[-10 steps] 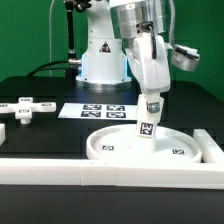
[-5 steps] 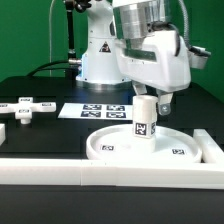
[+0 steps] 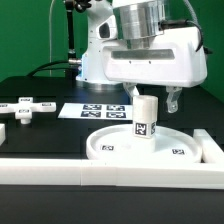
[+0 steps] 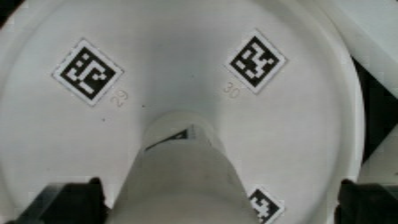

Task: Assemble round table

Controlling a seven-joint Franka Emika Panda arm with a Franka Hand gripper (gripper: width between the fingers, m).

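The wide rimmed disc [image 3: 115,147] lies on the table at the exterior view's lower middle. The short thick post [image 3: 146,117] stands upright on its centre, a tag facing the camera. My gripper [image 3: 152,97] hangs just above the post, open, with one finger on each side of the post's top and neither touching it. In the wrist view the post [image 4: 187,175] rises from the disc [image 4: 169,90], and my dark fingertips [image 4: 71,200] stand clear of it on both sides. The cross-shaped piece [image 3: 25,108] lies far off at the exterior view's left.
The marker board [image 3: 105,111] lies behind the disc. A long white rail [image 3: 100,178] runs along the front, and another white rail [image 3: 212,148] stands at the exterior view's right of the disc. The robot base [image 3: 100,60] is at the back.
A second ago my gripper was shut on the post, holding it tilted over the disc. It has since let go and turned; the post now stands free and upright.
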